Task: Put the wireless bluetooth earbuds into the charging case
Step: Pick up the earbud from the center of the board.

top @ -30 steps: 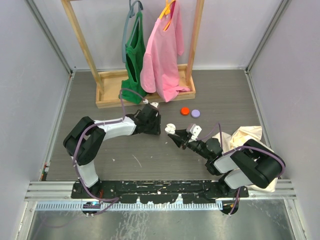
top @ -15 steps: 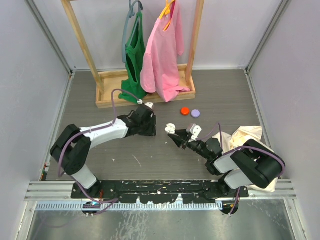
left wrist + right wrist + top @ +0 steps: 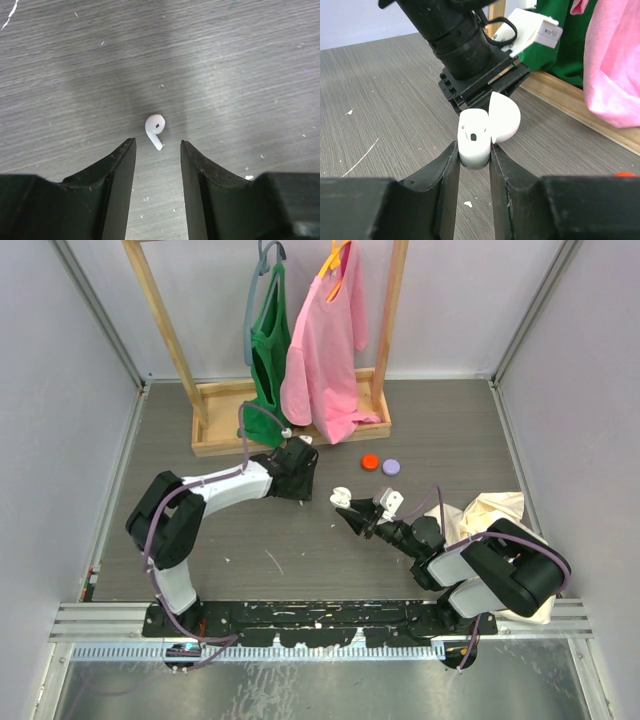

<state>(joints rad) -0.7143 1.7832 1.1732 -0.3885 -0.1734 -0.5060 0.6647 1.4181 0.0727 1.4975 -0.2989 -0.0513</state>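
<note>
One earbud (image 3: 155, 127), small, pale and with a short stem, lies on the grey table just ahead of my left gripper (image 3: 157, 146). Its jaws stand open on either side of it and do not touch it. In the top view the left gripper (image 3: 306, 484) points down at the table and hides the earbud. My right gripper (image 3: 472, 150) is shut on the white charging case (image 3: 475, 137). The case's lid (image 3: 505, 117) is flipped open. The case (image 3: 342, 497) is held just right of the left gripper. A second earbud is not in view.
A red disc (image 3: 370, 462) and a purple disc (image 3: 391, 467) lie behind the case. A wooden rack (image 3: 215, 430) with a green top (image 3: 268, 350) and a pink top (image 3: 325, 350) stands at the back. A crumpled cream cloth (image 3: 490, 510) lies at the right.
My left arm swung its elbow out to the left and back in, and its gripper ended a little farther back and to the left. The right arm and the case have not moved.
</note>
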